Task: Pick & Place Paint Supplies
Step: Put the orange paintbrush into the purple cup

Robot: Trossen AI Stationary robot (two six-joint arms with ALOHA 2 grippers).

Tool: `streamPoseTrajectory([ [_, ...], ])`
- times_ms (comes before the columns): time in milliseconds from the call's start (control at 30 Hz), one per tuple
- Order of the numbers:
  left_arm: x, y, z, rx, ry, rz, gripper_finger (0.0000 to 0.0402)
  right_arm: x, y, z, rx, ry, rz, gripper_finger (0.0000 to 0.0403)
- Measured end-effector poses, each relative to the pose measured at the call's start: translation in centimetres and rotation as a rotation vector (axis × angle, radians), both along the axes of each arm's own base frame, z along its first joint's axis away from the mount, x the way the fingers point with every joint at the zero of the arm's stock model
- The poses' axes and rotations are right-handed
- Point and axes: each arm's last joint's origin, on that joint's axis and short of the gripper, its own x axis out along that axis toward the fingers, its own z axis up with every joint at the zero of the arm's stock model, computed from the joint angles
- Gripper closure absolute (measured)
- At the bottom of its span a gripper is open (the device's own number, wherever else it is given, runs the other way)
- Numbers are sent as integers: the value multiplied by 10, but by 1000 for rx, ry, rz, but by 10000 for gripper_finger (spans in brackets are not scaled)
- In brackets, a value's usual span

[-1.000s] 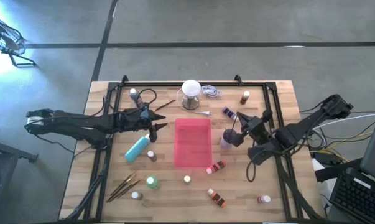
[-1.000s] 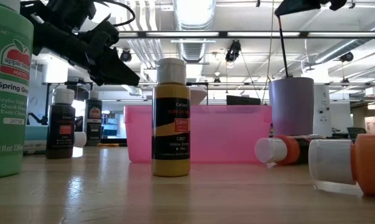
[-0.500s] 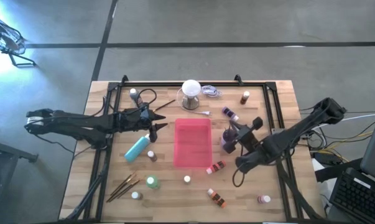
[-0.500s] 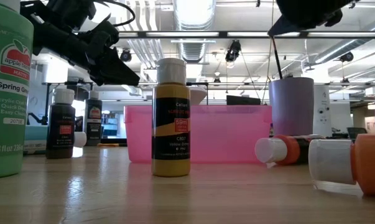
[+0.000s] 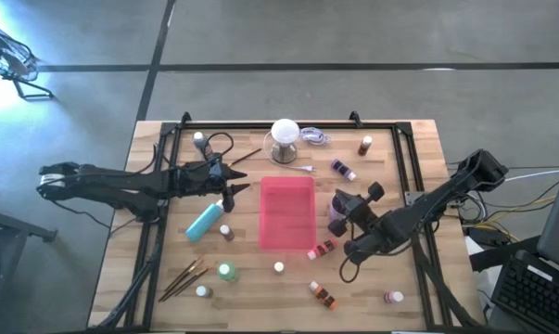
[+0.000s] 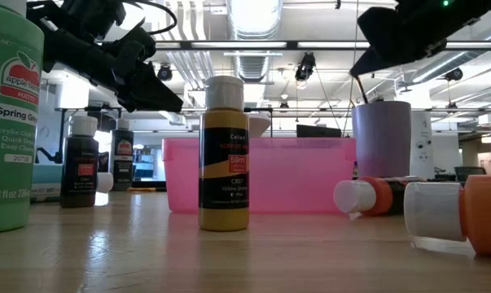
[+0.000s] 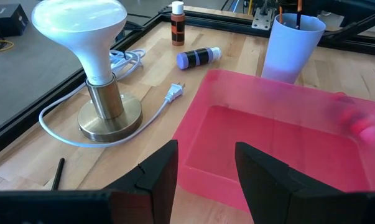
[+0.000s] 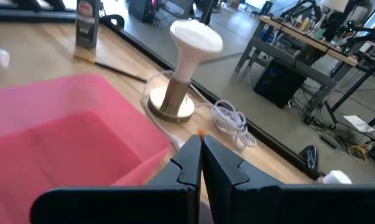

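Observation:
A lilac cup [image 6: 381, 142] stands upright on the table just right of the flat pink tray [image 5: 286, 199]. My right gripper [image 6: 355, 73] hovers over the cup's mouth, shut on a thin dark brush [image 6: 362, 88] that runs down into the cup. My left gripper [image 5: 235, 181] waits open above the table left of the tray, with nothing between its fingers [image 7: 162, 165]. Small white-capped paint bottles stand and lie around the tray, among them a yellow one [image 6: 224, 155] and an orange one [image 5: 323, 249]. My right gripper pinches the brush by its top end, an orange speck [image 8: 200, 132] between the two fingertips. The fingers come slanting down from the table's right side. The brush hangs below them, near upright, its lower end inside the cup [image 5: 336, 221].
A white-bulbed lamp [image 5: 284, 139] with a cord stands behind the tray. A teal bottle [image 5: 203, 221], a green bottle [image 5: 226, 272] and loose brushes [image 5: 184, 278] lie at the near left. More bottles lie at the near right [image 5: 323, 295]. A black frame borders the table.
My right gripper has come down and moved toward the table's near-left, onto the cup, rolling a little. It has stayed shut on the brush, which has sunk deeper into the cup.

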Motion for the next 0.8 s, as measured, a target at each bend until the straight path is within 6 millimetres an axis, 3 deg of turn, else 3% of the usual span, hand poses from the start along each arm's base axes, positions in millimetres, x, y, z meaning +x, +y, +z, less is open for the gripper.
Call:
streamPoseTrajectory([
  [400,0,0,0,0,0,0,236,-11,-6,-19,67,10,-20,394],
  [667,0,0,0,0,0,0,236,-12,-8,-17,119,34,-13,393],
  [800,0,0,0,0,0,0,236,-14,-12,-11,192,44,-12,373],
])
